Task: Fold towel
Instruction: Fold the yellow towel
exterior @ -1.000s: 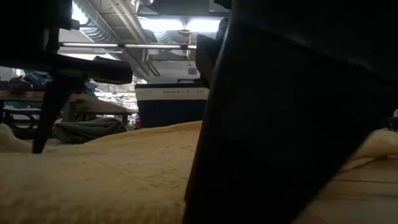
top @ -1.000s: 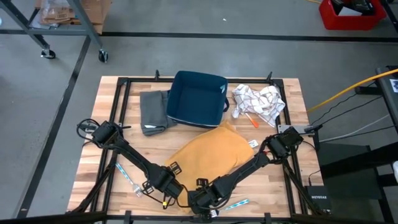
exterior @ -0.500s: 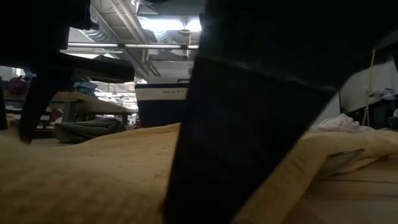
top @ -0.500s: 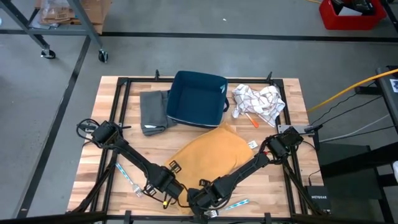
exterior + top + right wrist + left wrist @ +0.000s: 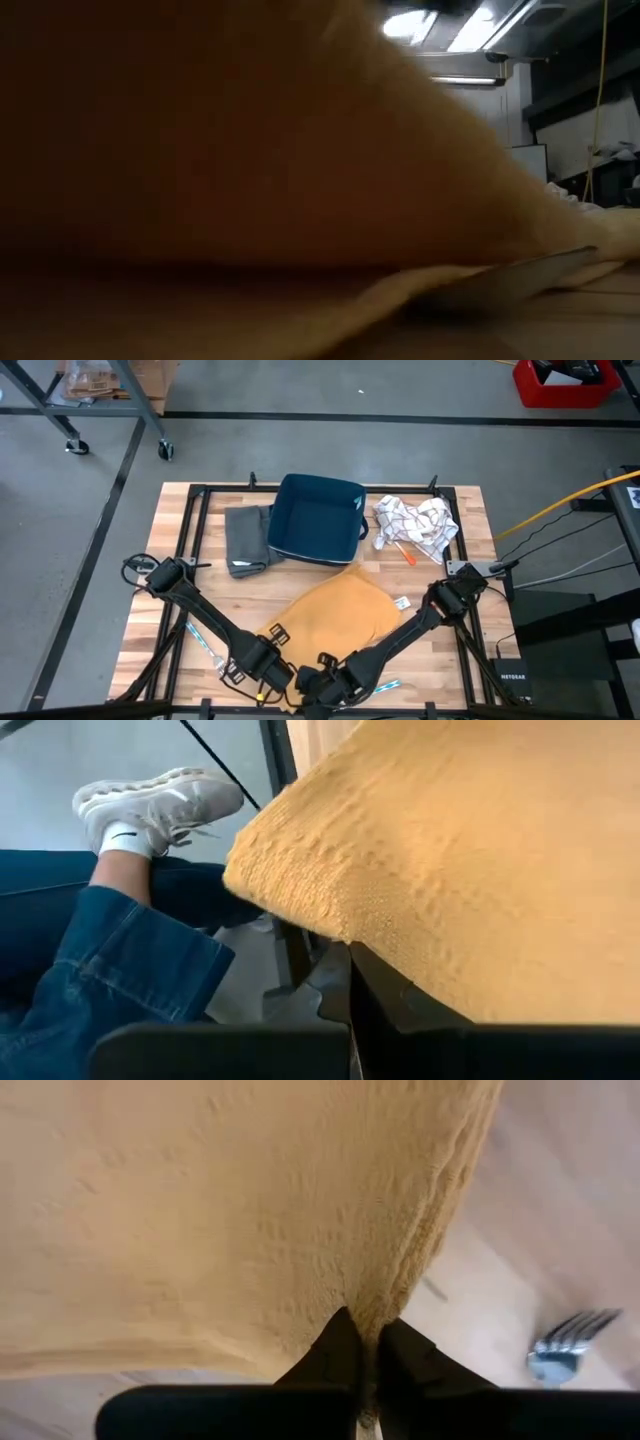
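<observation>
A mustard-yellow towel (image 5: 335, 608) lies in the middle of the table, its far part flat on the wood and its near edge raised. My left gripper (image 5: 272, 668) is shut on that near edge toward its left end, which also shows in its wrist view (image 5: 368, 1348). My right gripper (image 5: 318, 682) is shut on the same edge toward its right end, where the towel's corner (image 5: 295, 895) droops over its finger (image 5: 400, 1005). In the low view the lifted towel (image 5: 250, 150) fills almost the whole picture. My left gripper pinches the towel's near edge (image 5: 372, 1312) between its two fingers, which come from above and point down. The cloth bunches into a small fold at the fingers. That edge is lifted off the table while the far part lies flat. My right gripper holds the towel close to its near right corner (image 5: 330, 925), coming slanting down from the near side. The cloth drapes over the fingers and hides the place of contact. The corner is lifted clear of the table.
A dark blue basket (image 5: 318, 518) stands at the back, with a folded grey cloth (image 5: 247, 538) to its left and a crumpled white patterned cloth (image 5: 415, 525) to its right. A fork (image 5: 570, 1348) lies near the left gripper. A person's jeans leg and white shoe (image 5: 160, 805) show beyond the near edge.
Both grippers have shut on the towel's near edge and risen with it. The near edge has come off the table and now hangs before the low camera, while the far part has stayed flat.
</observation>
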